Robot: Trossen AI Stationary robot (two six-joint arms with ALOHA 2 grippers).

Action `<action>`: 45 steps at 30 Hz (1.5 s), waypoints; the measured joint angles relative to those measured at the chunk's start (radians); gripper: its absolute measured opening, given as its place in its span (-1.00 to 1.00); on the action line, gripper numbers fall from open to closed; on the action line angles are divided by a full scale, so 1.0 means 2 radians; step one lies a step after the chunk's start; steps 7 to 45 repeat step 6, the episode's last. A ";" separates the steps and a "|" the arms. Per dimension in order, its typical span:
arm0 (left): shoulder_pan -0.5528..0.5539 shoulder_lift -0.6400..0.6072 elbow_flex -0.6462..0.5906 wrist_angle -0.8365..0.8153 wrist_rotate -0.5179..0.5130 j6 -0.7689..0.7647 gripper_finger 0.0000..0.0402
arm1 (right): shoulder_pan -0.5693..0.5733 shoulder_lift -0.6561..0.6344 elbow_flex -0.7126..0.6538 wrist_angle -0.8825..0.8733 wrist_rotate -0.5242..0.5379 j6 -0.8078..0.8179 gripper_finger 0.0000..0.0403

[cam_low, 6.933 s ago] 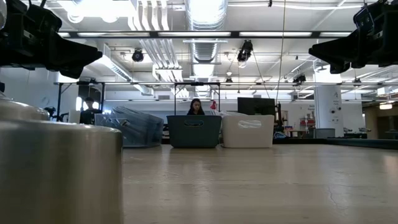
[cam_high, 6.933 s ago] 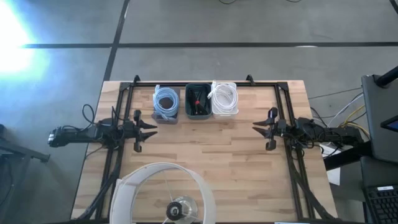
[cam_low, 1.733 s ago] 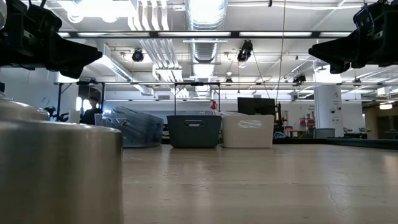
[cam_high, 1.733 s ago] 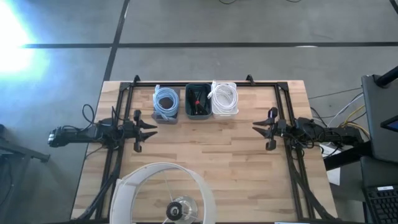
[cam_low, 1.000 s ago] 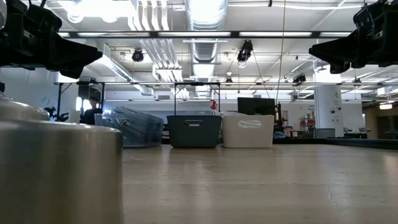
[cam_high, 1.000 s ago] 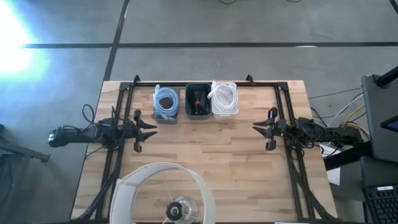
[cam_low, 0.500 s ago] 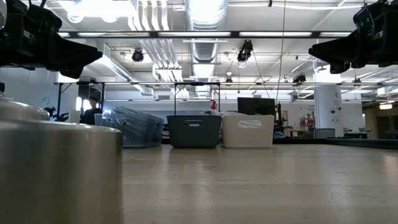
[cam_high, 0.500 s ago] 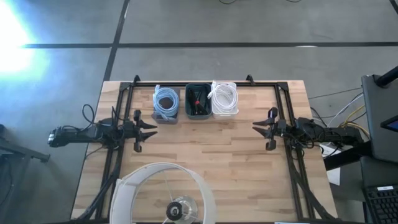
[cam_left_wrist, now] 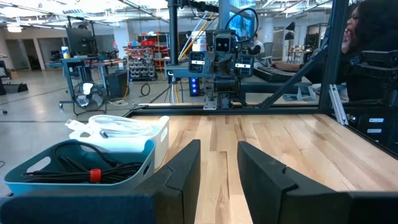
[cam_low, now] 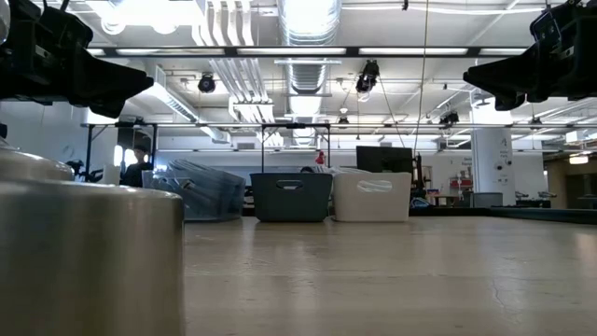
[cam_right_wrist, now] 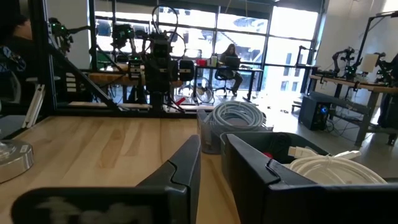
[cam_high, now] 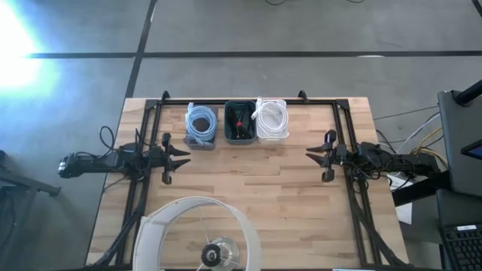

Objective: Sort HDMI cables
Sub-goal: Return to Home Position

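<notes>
The HDMI cables lie coiled in three small bins in a row at the table's far edge: light blue cables point(cam_high: 200, 123) in the left bin, black cables point(cam_high: 239, 123) in the dark middle bin, white cables point(cam_high: 272, 117) in the white right bin. My left gripper point(cam_high: 188, 156) hovers open near the table's left side, pointing toward the middle, in front of the bins. My right gripper point(cam_high: 307, 156) hovers open near the right side, facing it. The left wrist view shows the black cables point(cam_left_wrist: 74, 165) and white cables point(cam_left_wrist: 118, 127). The right wrist view shows the light blue coil point(cam_right_wrist: 235, 115).
A large white ring on a round metal base point(cam_high: 199, 237) stands at the table's near edge and fills the low view's left point(cam_low: 84, 252). A dark frame point(cam_high: 248, 101) borders the table. Bare wood point(cam_high: 248, 181) lies between the grippers. A person point(cam_left_wrist: 367, 31) is beside the table.
</notes>
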 joint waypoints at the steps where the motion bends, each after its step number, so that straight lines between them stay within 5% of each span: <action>1: 0.000 0.000 0.000 0.000 0.000 0.000 -0.45 | 0.000 0.000 0.000 0.000 0.000 0.000 -0.66; 45: 0.000 0.000 0.000 0.000 0.000 0.000 -0.45 | 0.000 0.000 0.000 0.000 0.000 0.000 -0.69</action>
